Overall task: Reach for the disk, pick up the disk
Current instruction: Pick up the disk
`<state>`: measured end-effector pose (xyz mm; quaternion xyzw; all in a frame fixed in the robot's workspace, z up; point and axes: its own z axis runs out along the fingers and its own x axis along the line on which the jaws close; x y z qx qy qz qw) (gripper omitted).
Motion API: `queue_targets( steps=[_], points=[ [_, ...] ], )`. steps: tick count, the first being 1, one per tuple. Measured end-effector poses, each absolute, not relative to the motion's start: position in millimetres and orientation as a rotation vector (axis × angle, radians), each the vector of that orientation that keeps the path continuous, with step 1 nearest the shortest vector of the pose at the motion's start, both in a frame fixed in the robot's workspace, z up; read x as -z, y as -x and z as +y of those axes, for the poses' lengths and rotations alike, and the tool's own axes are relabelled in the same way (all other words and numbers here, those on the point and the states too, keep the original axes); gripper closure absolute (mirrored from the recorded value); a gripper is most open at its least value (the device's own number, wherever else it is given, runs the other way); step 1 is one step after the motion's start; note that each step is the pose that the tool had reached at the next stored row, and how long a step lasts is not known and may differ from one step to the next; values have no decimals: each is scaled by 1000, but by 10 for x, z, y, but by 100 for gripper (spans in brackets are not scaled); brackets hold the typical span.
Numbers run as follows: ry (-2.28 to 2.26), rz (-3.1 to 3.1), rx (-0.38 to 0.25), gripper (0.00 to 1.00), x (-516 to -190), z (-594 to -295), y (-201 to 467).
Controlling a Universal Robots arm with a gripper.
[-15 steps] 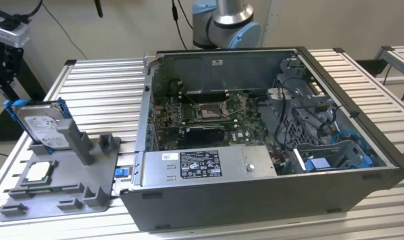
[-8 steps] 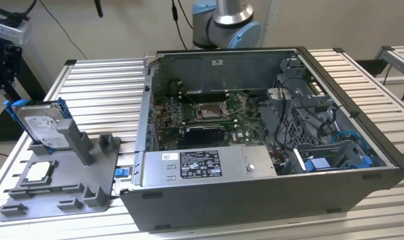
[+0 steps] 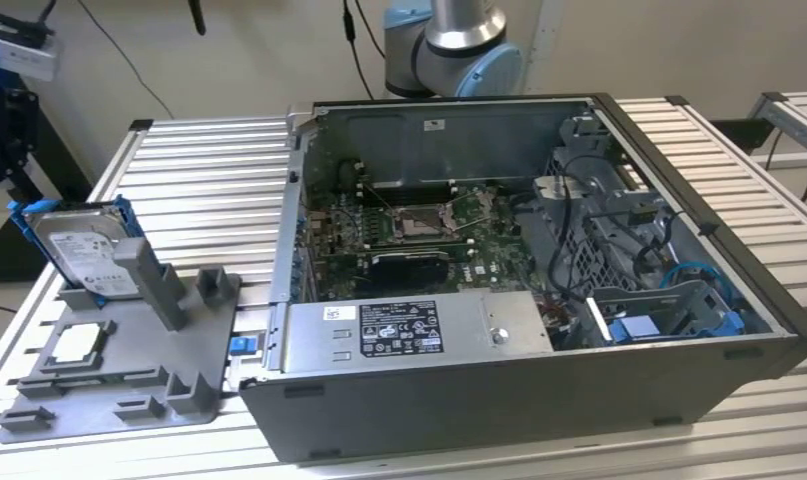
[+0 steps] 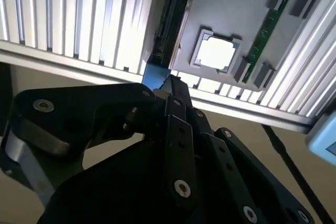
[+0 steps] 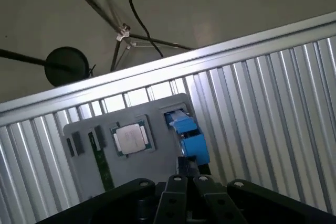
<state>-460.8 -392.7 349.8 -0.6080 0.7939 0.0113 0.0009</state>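
The disk (image 3: 80, 252) stands edgewise in the stand (image 3: 123, 385). It looks stiff, weighty and slick, probably best pinched across its flat faces. The gripper (image 5: 186, 167) hangs near it, pressed together and empty.

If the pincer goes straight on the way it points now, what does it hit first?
Most likely the disk: in the first wrist view the pincer points at its blue-framed edge, standing in the grey stand. The gap is hard to judge.
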Motion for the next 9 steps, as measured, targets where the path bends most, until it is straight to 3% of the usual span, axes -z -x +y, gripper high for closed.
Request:
queue_targets(
  steps=[9],
  points=[
    [2102, 2334, -36, 100, -3493, -3926, 4608]
  ],
)
